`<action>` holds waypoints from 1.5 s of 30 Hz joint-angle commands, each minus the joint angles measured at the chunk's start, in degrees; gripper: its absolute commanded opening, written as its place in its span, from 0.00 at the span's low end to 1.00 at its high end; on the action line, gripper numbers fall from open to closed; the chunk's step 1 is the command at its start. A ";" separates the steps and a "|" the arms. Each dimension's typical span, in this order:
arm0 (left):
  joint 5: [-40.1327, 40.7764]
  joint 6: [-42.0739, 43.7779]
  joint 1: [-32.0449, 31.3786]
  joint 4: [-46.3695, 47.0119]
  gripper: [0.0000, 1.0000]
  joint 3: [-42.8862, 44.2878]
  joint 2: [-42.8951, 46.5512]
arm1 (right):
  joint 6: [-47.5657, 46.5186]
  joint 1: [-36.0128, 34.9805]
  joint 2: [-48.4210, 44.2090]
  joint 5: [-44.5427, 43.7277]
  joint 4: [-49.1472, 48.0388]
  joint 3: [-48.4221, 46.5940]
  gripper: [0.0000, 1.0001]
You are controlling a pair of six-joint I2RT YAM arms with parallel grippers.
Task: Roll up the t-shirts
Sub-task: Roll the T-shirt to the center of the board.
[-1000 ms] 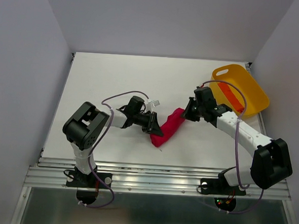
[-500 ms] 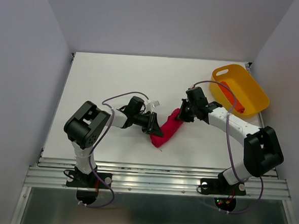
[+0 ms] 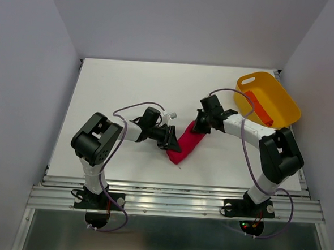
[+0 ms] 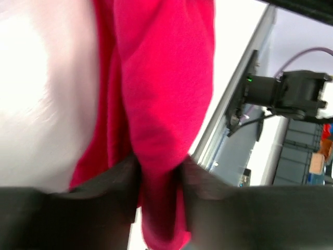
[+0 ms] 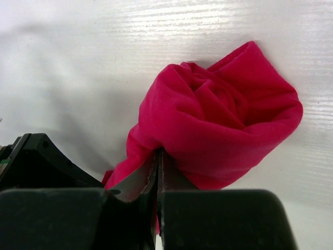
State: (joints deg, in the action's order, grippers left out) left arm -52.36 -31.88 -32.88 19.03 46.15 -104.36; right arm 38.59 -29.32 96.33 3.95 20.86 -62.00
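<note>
I judge the crimson t-shirt soft, light and limp: take bunched folds. My left gripper pinches its near end, jaws narrow; my right gripper clamps the far end.

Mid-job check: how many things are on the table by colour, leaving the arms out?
crimson t-shirt: 1
orange-red t-shirt roll: 1
yellow tub: 1
Total: 3

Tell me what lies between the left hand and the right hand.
The rolled red t-shirt spans from the left hand to the right hand, seen in the top view.
</note>
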 commanded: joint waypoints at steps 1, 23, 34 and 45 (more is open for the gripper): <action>4.09 4.89 0.45 -7.59 0.48 1.84 3.10 | -0.27 -0.12 2.19 -7.98 -1.70 -0.41 0.01; 30.03 0.33 -6.66 -17.36 0.45 6.06 20.61 | 2.54 -0.12 7.37 -9.13 -3.81 1.62 0.01; 34.07 -1.61 -7.28 -11.21 0.44 1.31 13.92 | 2.63 -0.12 9.04 -8.96 -4.25 1.44 0.01; 38.29 0.50 -7.28 -9.62 0.42 2.01 7.85 | 0.97 -0.12 12.21 -9.13 -3.64 -1.90 0.01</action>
State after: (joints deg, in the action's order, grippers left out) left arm -17.56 -33.47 -40.12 9.08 47.70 -94.70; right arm 41.95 -29.71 105.58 -1.13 11.51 -64.23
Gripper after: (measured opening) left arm 0.425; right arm 0.015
